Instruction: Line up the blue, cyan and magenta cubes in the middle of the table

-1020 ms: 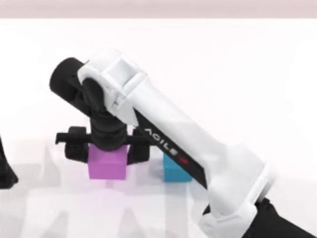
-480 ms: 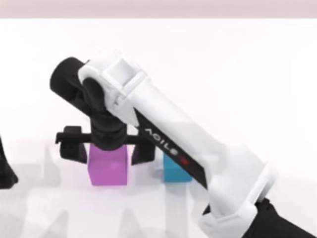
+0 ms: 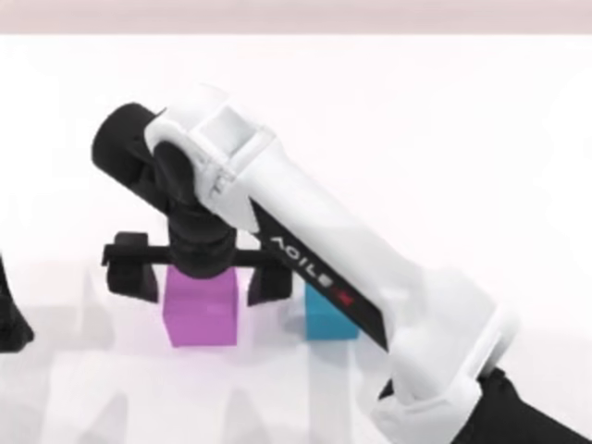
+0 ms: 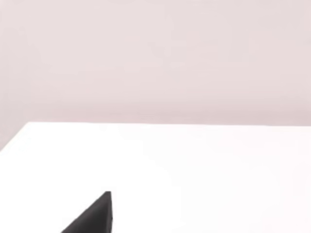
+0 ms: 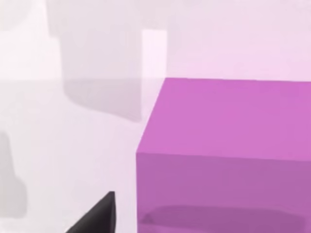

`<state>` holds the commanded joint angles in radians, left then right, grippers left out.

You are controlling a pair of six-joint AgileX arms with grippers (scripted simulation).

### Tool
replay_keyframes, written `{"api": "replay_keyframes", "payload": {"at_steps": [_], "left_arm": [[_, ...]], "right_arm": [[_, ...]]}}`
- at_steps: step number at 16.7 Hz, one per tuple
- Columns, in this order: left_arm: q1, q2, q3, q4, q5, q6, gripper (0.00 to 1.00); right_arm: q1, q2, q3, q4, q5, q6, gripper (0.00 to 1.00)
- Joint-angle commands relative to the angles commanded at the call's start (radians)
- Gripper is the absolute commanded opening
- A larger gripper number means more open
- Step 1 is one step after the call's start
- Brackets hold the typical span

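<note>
Change: right gripper (image 3: 197, 277) fingers have been spread wider than a second ago — magenta cube (image 3: 201, 307) released, resting on the table (image 3: 444, 139).
Meaning: magenta placement judged done; blue cube not seen.
Cube positions: magenta lower left of centre in the top view; cyan cube (image 3: 324, 316) just right of it, apart.
Right arm: reached diagonally from lower right, jaws apart, straddling the magenta cube.
Left arm: parked at the left edge — fingers cannot be told.

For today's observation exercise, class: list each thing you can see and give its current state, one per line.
Magenta cube: resting on the table, flanked by the open claw, not gripped.
Cyan cube: on the table to the magenta cube's right, apart from it, partly hidden by the right arm.
Right claw: open, fingers either side of the magenta cube.
Left arm: parked at the left edge.
Table: white, flat.
</note>
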<state>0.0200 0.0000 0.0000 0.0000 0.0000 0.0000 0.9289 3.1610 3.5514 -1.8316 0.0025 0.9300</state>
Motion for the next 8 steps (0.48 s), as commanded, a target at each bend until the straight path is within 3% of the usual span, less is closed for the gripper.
{"api": "replay_keyframes", "payload": {"at_steps": [8], "left_arm": [[0.000,0.000,0.000,0.000,0.000,0.000,1.00]], "right_arm": [[0.006,-0.229,-0.206,-0.022,-0.004,-0.001,1.00]]}}
